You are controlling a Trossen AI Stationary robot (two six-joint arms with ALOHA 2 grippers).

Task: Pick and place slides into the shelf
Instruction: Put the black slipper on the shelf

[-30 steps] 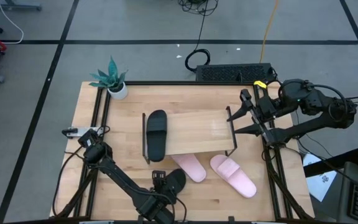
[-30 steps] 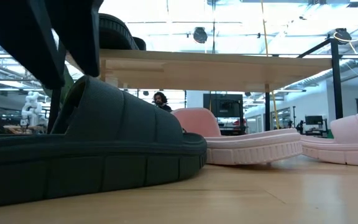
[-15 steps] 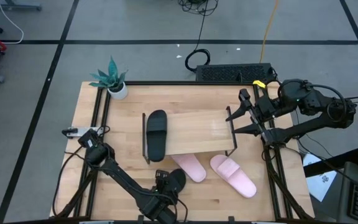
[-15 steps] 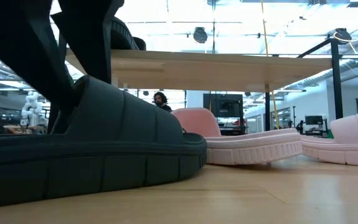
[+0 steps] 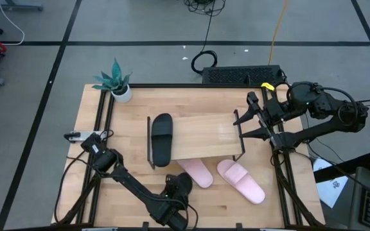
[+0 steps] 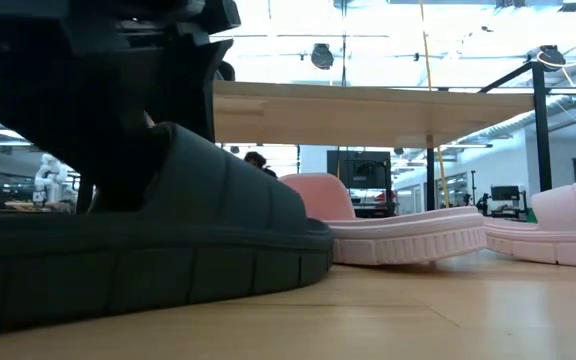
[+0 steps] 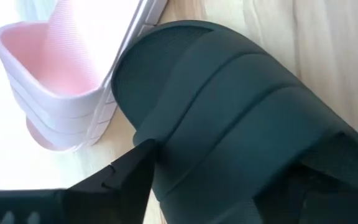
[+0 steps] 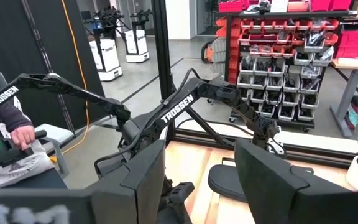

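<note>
One black slide (image 5: 161,138) lies on the shelf (image 5: 204,136) at its left end. A second black slide (image 5: 181,185) rests sole-down on the table in front of the shelf, and in the low view (image 6: 148,240) it fills the foreground. Two pink slides (image 5: 196,172) (image 5: 240,181) lie to its right, one of them partly under the shelf's near edge. My left gripper (image 7: 222,168) points steeply down over the second black slide, open, with one finger on each side of its wide strap (image 7: 229,106). My right gripper (image 8: 201,180) hangs level and open, high at the shelf's right end (image 5: 246,125). My left gripper comes from above, slanting down, with its fingers astride the black slide's strap. One finger (image 7: 126,177) stands close against the strap's side edge (image 7: 160,155); the other is lost in the dark at the far side. Whether either finger touches the strap, I cannot tell. The slide sits flat on the table.
A potted plant (image 5: 117,85) stands at the table's far left corner. A small device with cables (image 5: 82,136) lies at the left edge. A seated person's hand (image 8: 18,134) shows beyond the table in the right wrist view.
My left gripper has come down over the black slide in front of the shelf and shifted slightly toward the table's right, rolling a little. Its fingers now reach down around the strap.
</note>
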